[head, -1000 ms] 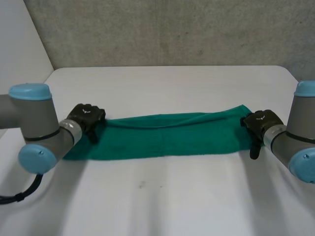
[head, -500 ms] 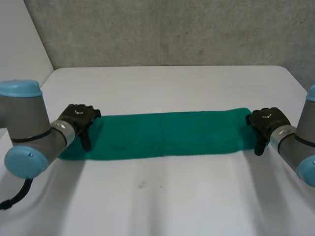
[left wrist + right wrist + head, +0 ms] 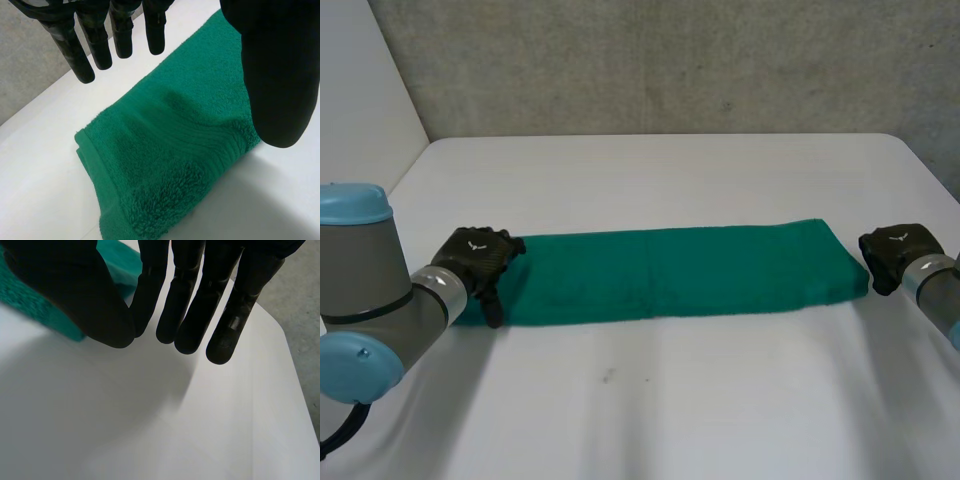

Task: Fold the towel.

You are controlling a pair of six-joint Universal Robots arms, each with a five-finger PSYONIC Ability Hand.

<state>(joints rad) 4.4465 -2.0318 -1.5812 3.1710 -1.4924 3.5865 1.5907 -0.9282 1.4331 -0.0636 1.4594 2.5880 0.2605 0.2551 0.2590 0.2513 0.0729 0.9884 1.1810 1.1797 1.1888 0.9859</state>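
Towel (image 3: 680, 272): flatter now.
L hand (image 3: 475, 258): fingers apart, over end.
R hand (image 3: 895, 252): fingers nearly closed, moved off.

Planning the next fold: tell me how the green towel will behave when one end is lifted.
Likely floppy: the towel lies flat in soft layers, so a lifted end should sag. Probably not slippery: its looped pile looks grippy. Pushed, it may bunch rather than slide.
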